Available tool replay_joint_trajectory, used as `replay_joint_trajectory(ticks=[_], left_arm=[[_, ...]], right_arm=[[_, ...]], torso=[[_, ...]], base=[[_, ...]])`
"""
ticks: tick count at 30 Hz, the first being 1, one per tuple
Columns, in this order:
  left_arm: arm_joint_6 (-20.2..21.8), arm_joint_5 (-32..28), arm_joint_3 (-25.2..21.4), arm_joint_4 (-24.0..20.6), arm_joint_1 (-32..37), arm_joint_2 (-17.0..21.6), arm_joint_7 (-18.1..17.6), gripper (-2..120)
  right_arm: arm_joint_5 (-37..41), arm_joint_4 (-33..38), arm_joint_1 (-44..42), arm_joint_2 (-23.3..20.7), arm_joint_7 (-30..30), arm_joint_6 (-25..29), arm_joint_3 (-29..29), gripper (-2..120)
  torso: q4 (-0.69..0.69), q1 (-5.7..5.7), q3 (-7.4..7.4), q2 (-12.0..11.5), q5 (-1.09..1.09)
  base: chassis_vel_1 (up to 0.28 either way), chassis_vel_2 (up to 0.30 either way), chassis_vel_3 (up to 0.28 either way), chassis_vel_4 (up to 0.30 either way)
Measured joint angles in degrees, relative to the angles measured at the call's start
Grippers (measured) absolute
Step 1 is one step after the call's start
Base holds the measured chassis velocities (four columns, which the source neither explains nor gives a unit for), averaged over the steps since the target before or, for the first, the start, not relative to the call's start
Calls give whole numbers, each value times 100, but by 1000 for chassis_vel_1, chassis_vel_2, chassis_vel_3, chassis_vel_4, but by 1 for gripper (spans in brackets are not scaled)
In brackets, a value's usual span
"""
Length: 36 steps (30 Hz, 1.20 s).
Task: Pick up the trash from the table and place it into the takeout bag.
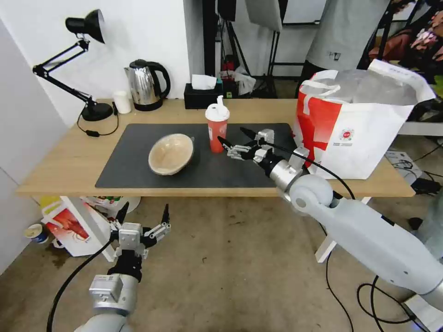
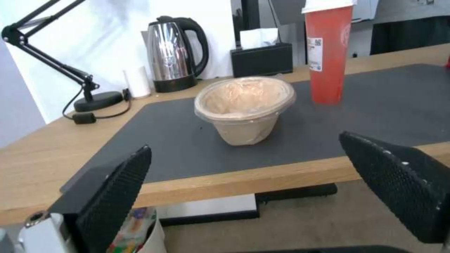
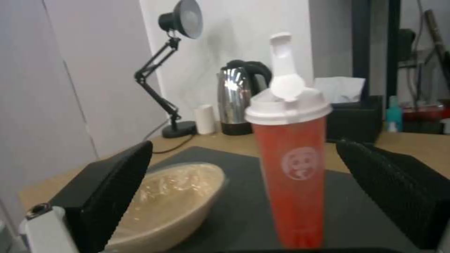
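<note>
A tall red cup (image 1: 217, 128) with a white lid stands upright on the dark grey mat of the table (image 1: 60, 161). My right gripper (image 1: 232, 135) hovers open just right of it, and in the right wrist view the cup (image 3: 290, 168) stands ahead between the two fingers (image 3: 112, 189). The tan paper bowl (image 1: 170, 154) lies tilted on the mat, left of the cup. Low in front of the table edge, my left gripper (image 1: 144, 210) is open, facing the bowl (image 2: 244, 105). The takeout bag (image 1: 364, 124) stands open at the table's right end.
Along the back edge stand a black desk lamp (image 1: 87, 69), a small white cup (image 1: 122, 101), a steel kettle (image 1: 145, 85) and a black tissue box (image 1: 202, 94). A smaller crayfish-printed bag (image 1: 69, 226) sits on the floor under the left end. Cables lie on the floor at right.
</note>
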Motion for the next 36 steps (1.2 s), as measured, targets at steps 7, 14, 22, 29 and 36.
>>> replay_joint_trajectory(ticks=[7, 14, 22, 29, 36], left_arm=[[0, 0, 0, 0, 0, 0, 0, 100], [0, 0, 0, 0, 0, 0, 0, 100], [0, 0, 0, 0, 0, 0, 0, 100], [0, 0, 0, 0, 0, 0, 0, 100], [0, 0, 0, 0, 0, 0, 0, 100]], right_arm=[[-37, 52, 10, -121, 97, -58, -29, 100], [-131, -51, 50, -99, 176, -80, -60, 100], [-134, -264, 164, 104, 177, -87, -168, 100], [-135, -442, 267, 249, 162, -88, -234, 100], [-131, -639, 294, 439, 140, -90, -274, 100]], torso=[[-1, 0, 0, 0, -1], [0, 0, 0, 0, 0], [0, 0, 0, 0, -1], [0, 0, 0, 0, -1], [0, 0, 0, 0, 0]], base=[[0, 0, 0, 0], [0, 0, 0, 0], [0, 0, 0, 0], [0, 0, 0, 0], [0, 0, 0, 0]])
